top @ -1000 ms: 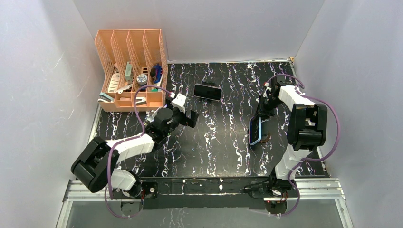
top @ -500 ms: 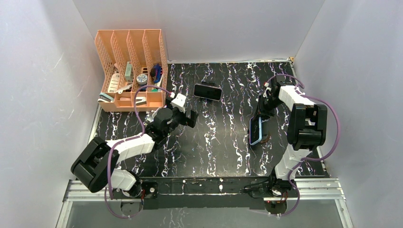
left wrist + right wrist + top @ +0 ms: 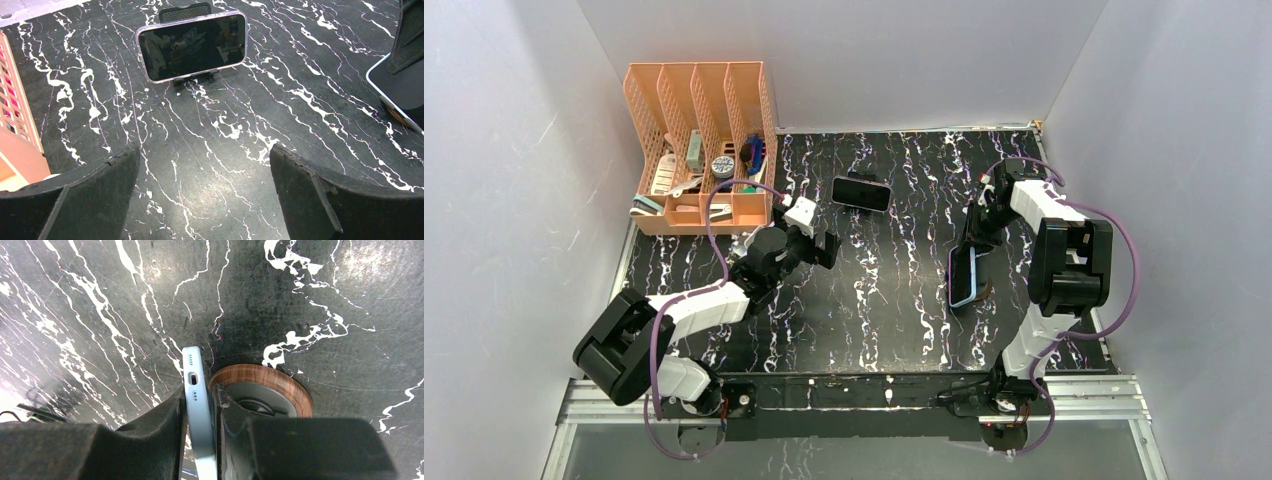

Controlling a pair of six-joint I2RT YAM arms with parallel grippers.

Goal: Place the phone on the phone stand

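Right now the right gripper (image 3: 199, 407) pinches the pale-blue phone (image 3: 192, 372) on edge, leaning on the wood-rimmed stand (image 3: 282, 385) — released there, it should stay up; left gripper (image 3: 204, 160) hangs spread wide — idle.

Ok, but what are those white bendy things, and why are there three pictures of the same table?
Those are robots: a left arm and a right arm, bolted to the near edge of the table. One picture comes from a camera high above. The other two come from little cameras on each wrist, so you see that arm's own fingers. The right gripper is pinching a light-blue phone upright, resting on a round wooden stand. The left gripper is open and holds nothing. It looks at another phone leaning on a black stand at the back. There is also an orange organizer with small things inside.
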